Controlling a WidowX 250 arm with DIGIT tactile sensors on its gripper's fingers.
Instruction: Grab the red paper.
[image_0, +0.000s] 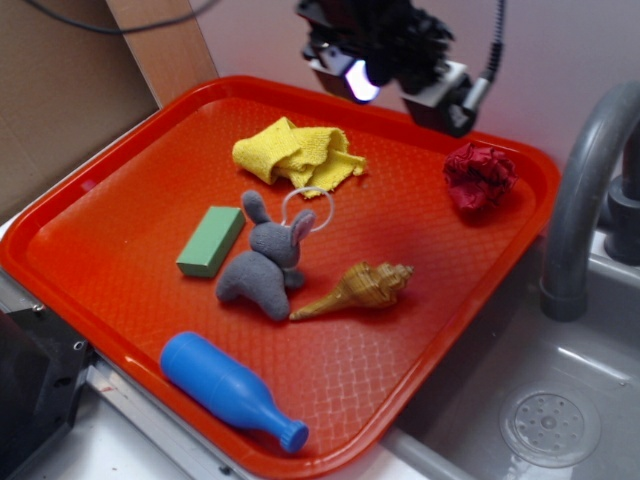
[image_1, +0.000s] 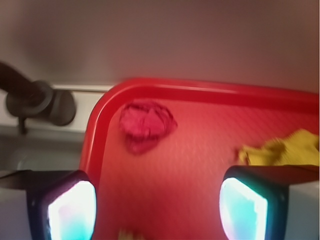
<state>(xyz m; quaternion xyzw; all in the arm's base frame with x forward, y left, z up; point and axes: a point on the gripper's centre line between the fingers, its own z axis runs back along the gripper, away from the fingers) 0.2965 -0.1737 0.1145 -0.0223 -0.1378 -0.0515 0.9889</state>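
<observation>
The red paper is a dark crimson crumpled ball lying in the far right corner of the orange-red tray. In the wrist view the paper lies ahead and a little left of centre, near the tray's corner rim. My gripper hangs high above the tray's back edge, up and to the left of the paper, not touching it. Its jaws stand wide apart with only bare tray between them, and the lit fingertips hold nothing.
On the tray lie a yellow knitted cloth, a grey plush bunny, a green block, a seashell and a blue plastic bottle. A grey faucet and sink stand right of the tray.
</observation>
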